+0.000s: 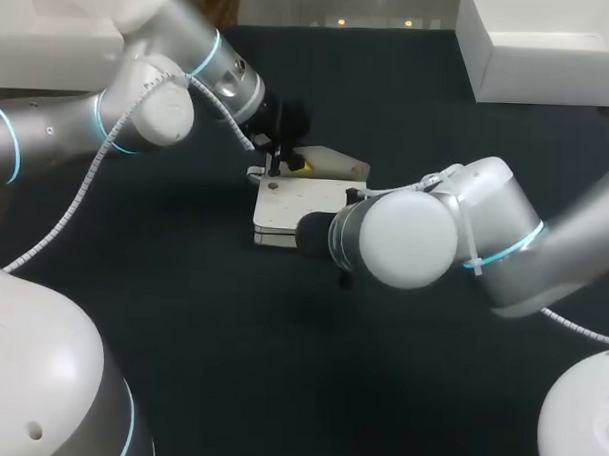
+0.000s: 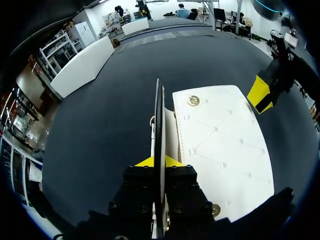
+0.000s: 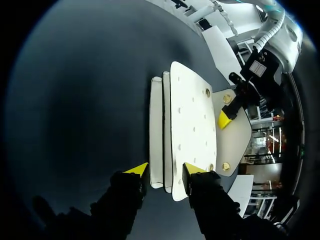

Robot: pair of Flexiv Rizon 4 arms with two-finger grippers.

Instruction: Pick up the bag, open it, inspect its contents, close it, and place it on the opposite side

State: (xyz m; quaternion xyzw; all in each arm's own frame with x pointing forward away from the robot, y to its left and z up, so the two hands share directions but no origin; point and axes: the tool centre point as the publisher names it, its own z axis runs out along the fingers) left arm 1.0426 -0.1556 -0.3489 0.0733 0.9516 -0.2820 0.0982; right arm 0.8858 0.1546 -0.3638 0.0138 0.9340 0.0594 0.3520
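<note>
A white quilted bag (image 1: 290,203) lies flat mid-table, its flap (image 1: 337,166) lifted off the body. My left gripper (image 1: 287,165) is at the bag's far edge. In the left wrist view its fingers (image 2: 159,161) are shut on the thin flap (image 2: 157,120), seen edge-on, with the bag's face (image 2: 220,145) beside it. My right arm (image 1: 414,237) covers its own gripper from above. In the right wrist view my right gripper (image 3: 165,170) stands open, straddling the near end of the bag (image 3: 185,115). Beyond it, the flap (image 3: 232,140) is held by the left gripper's yellow tip (image 3: 225,117).
The bag rests on a dark table cloth (image 1: 181,324). A white box (image 1: 551,57) stands at the back right and another white box (image 1: 51,49) at the back left. My right gripper's yellow tip (image 2: 260,94) shows past the bag's far corner.
</note>
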